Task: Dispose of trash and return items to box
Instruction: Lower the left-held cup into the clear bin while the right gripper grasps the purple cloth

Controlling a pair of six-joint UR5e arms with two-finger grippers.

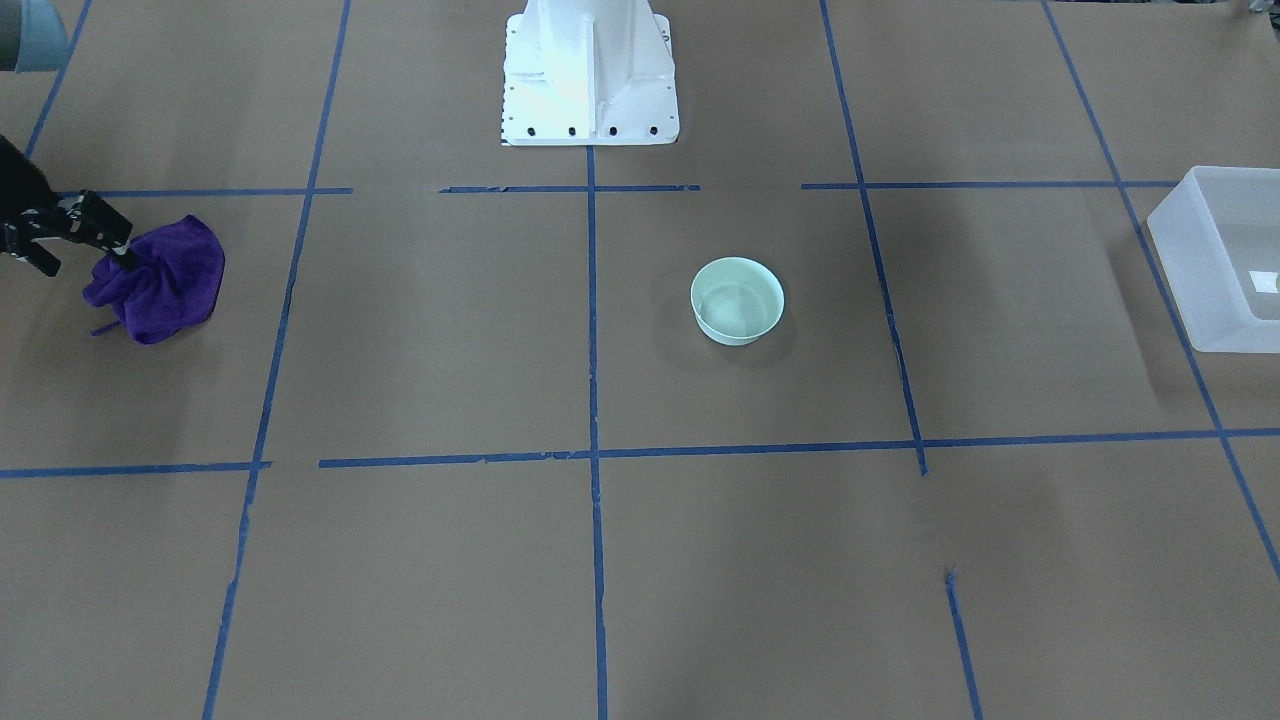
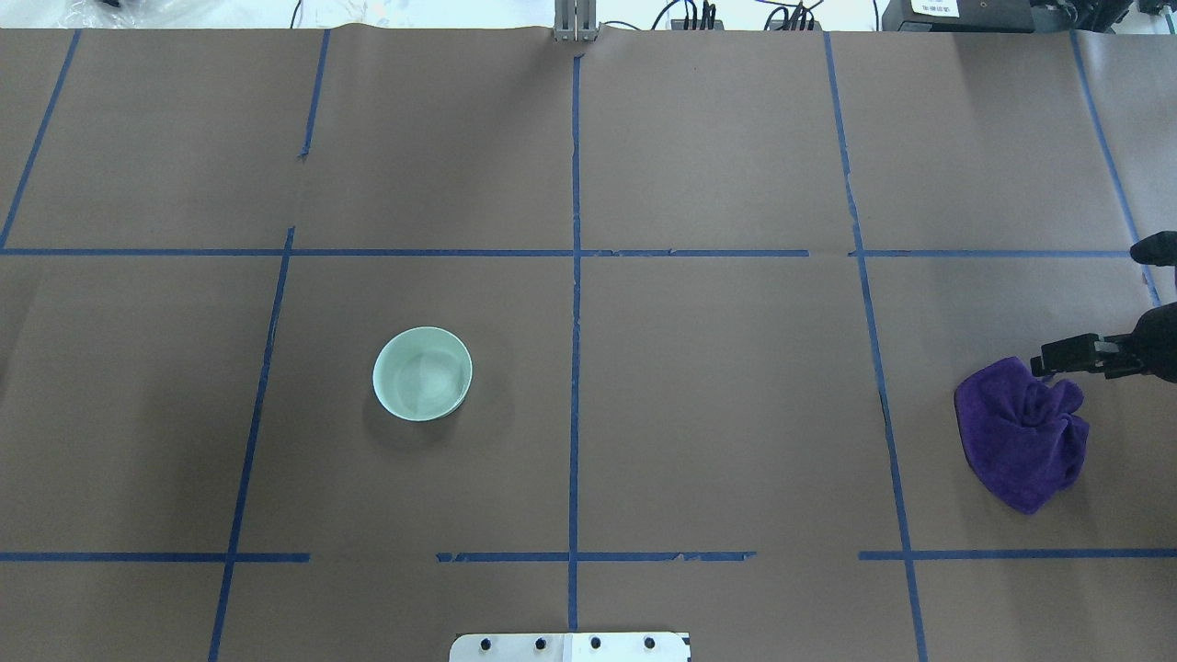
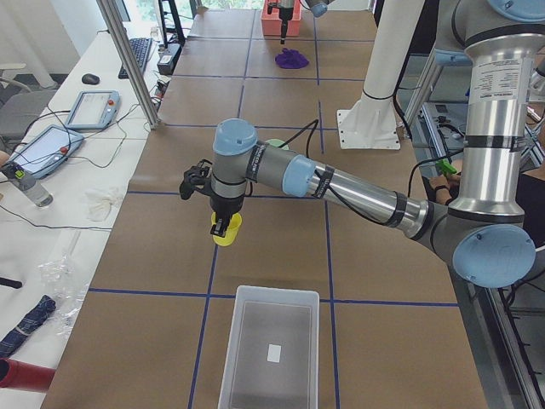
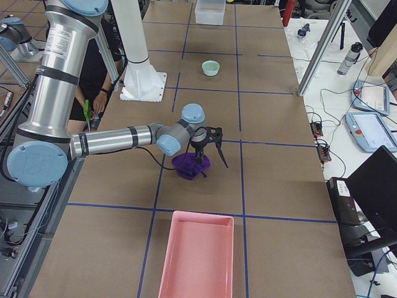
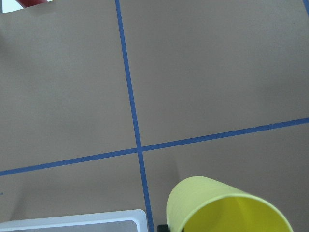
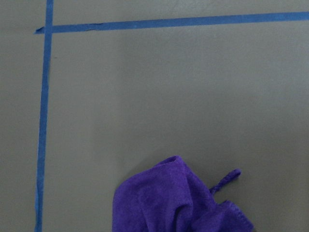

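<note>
My left gripper (image 3: 223,227) is shut on the small yellow cup (image 5: 227,208) and holds it above the table, a little short of the frosted-white box (image 3: 268,358). The box's corner shows in the left wrist view (image 5: 96,220). The box also shows at the edge of the front view (image 1: 1215,260). The mint-green bowl (image 2: 422,373) stands upright and alone near the table's middle. My right gripper (image 1: 88,258) is open, just above a crumpled purple cloth (image 2: 1025,432) that lies on the table.
A pink tray (image 4: 195,261) lies at the table's end on my right, beyond the cloth. The white robot base (image 1: 590,75) stands at the table's near edge. Blue tape lines cross the brown paper cover.
</note>
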